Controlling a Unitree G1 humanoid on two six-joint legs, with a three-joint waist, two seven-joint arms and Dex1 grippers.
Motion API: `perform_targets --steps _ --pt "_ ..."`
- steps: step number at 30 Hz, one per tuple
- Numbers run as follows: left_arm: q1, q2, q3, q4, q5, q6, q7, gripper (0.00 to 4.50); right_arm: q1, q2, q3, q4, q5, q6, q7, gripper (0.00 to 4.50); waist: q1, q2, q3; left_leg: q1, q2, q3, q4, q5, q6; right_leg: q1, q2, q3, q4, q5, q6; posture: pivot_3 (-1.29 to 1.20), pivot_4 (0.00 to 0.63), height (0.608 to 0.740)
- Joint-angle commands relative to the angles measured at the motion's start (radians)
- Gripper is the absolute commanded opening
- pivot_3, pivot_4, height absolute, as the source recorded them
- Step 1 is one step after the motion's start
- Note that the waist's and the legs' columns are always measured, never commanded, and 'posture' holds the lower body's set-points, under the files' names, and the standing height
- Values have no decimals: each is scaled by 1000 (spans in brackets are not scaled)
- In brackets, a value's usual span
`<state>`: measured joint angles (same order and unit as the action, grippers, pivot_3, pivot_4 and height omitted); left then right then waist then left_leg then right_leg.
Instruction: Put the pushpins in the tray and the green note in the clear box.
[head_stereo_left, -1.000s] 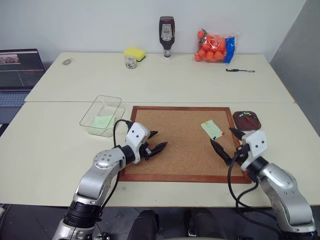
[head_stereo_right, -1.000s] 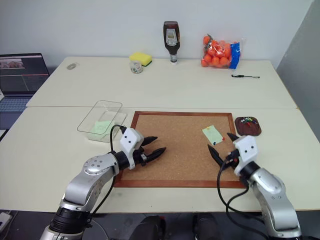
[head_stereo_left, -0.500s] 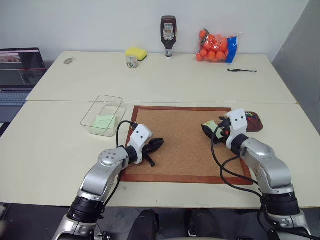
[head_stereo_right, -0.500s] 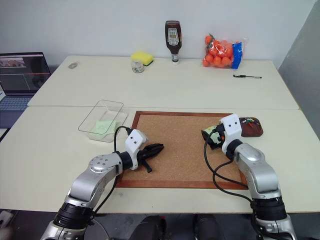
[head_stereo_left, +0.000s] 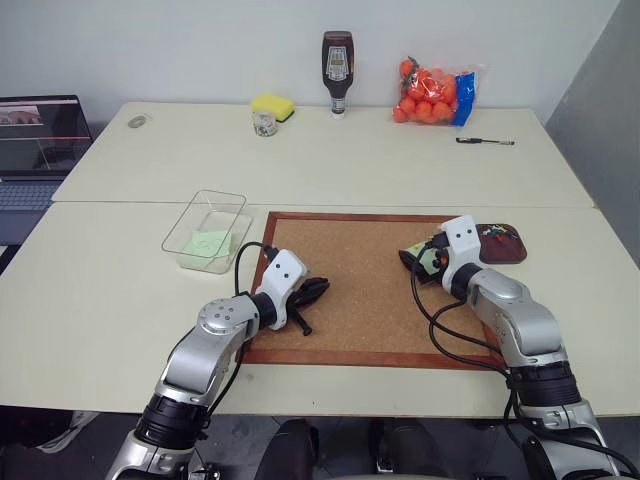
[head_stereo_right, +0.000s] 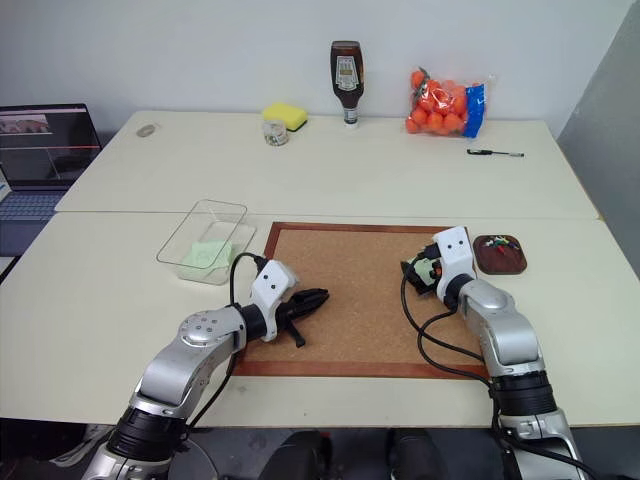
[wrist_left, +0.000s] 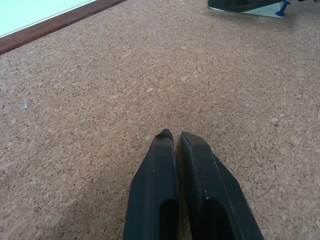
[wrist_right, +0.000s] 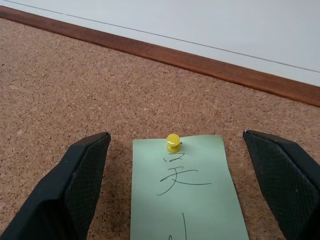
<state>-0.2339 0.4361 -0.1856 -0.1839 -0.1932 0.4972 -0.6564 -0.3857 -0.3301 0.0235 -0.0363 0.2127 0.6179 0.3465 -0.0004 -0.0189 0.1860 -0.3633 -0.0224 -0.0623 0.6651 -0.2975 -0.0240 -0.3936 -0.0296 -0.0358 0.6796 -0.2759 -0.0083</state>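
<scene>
We see the corkboard (head_stereo_left: 372, 285) filling the lower middle of the head view, with the clear box (head_stereo_left: 205, 231) just off its upper left corner, already holding one pale green sheet, and the small brown tray (head_stereo_left: 499, 243) just off its upper right corner with a few pins in it. Our right gripper (wrist_right: 185, 187) sits at the right of the board with its fingers spread wide, straddling the green note (wrist_right: 186, 185) without touching it. That note lies flat on the cork in the lower centre of the right wrist view, held at its top edge by a yellow pushpin (wrist_right: 173, 143); it bears some handwriting. Our left gripper (wrist_left: 177, 142) rests low over bare cork at the lower left of the board, its fingers pressed together on nothing. We judge the note to be thin, limp and nearly weightless, so it will tear or crease if we tug it while pinned. The pin's hard rounded head is the place to take hold, squarely from both sides, pulling straight out; it is small and smooth and could slip.
</scene>
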Motion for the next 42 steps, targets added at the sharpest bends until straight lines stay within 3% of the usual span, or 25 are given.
perform_targets --steps 1,8,17,26,40,42 --pt "18 -4 -27 -17 9 13 -3 298 -26 5 -13 -9 -5 -32 3 4144 0 0 0 0 0 0 0 0 0 0 0 0 0 0 0 0 150 740" --pt "19 -2 -31 -17 9 13 -3 298 -24 6 -14 -2 -13 -61 2 2707 0 0 0 0 0 0 0 0 0 0 0 0 0 0 0 0 150 740" --pt "23 1 -31 -19 7 13 -7 298 -12 -10 -38 -32 -54 -159 -30 2707 0 0 0 0 0 0 0 0 0 0 0 0 0 0 0 0 150 740" --pt "20 0 -33 -17 8 11 -8 298 12 -25 -10 -45 -34 -51 18 2707 0 0 0 0 0 0 0 0 0 0 0 0 0 0 0 0 150 740" --pt "33 -3 -35 -31 8 15 -2 298 -2 -20 -5 -24 -50 -54 20 2707 0 0 0 0 0 0 0 0 0 0 0 0 0 0 0 0 150 740" --pt "34 -2 -35 -31 8 15 -2 298 -7 -19 -6 -18 -54 -55 20 2361 -1 0 0 0 0 0 0 0 0 0 0 0 0 0 0 0 150 740"
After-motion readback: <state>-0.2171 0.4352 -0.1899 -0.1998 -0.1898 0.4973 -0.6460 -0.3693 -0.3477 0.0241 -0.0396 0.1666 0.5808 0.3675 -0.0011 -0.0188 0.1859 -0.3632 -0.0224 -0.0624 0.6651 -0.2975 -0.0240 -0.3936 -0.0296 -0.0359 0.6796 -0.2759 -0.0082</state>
